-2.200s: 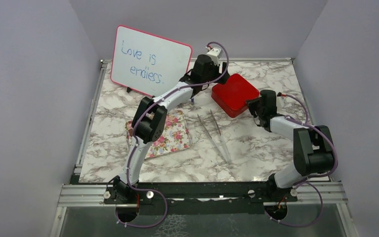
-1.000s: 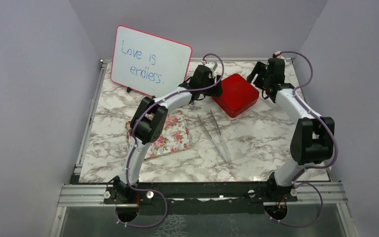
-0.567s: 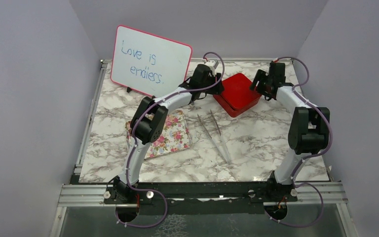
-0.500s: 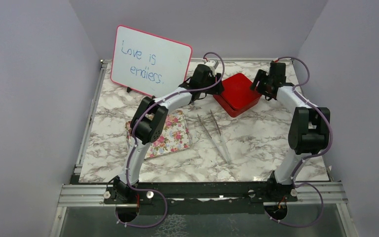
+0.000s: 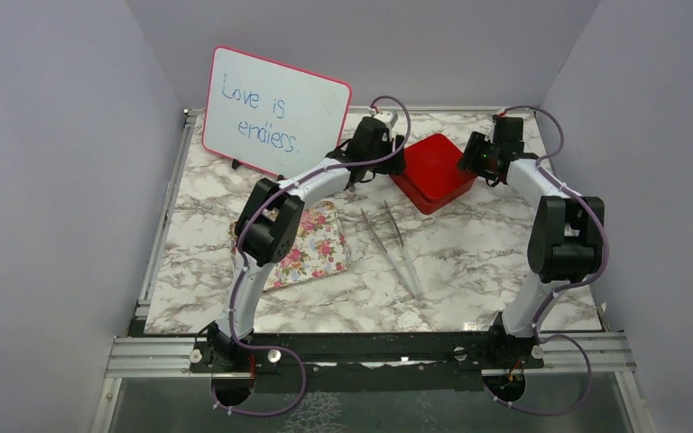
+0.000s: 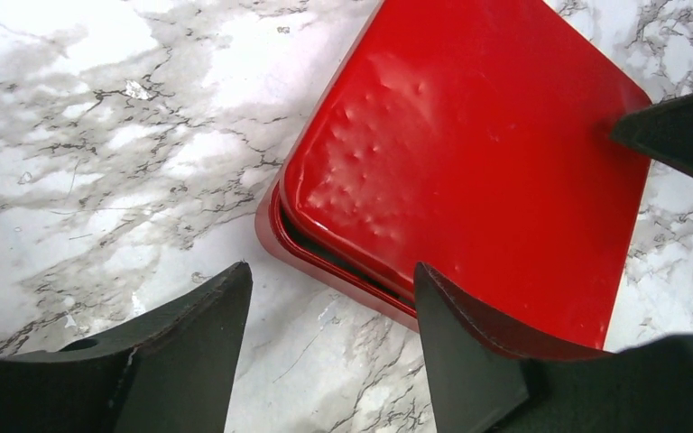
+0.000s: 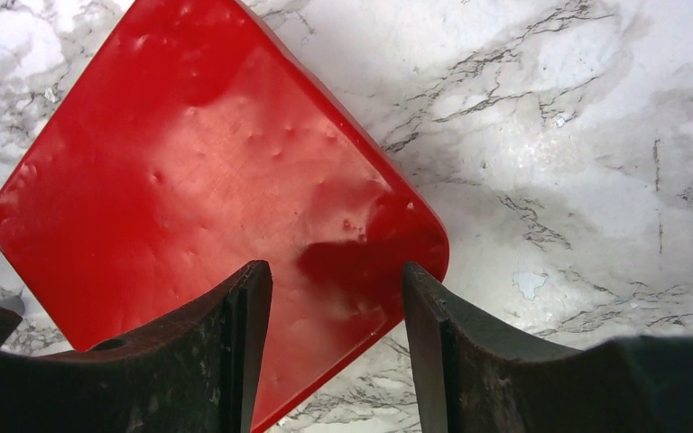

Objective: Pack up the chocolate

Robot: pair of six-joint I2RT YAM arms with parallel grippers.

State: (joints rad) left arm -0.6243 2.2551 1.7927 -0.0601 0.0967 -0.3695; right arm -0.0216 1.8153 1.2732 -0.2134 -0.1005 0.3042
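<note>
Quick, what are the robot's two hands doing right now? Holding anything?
Left gripper: open, holding nothing, at the red box edge.
Right gripper: open, holding nothing, above the red box.

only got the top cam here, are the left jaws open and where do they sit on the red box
Observer: In the left wrist view the left gripper is open, one finger over the marble table, the other over the edge of the red box.
Operator: is the box shut
Observer: Not fully, a dark gap shows along its edge at that corner.
Operator: and the right one
Observer: The right gripper is open too, both fingers above the box top near the opposite corner.
</note>
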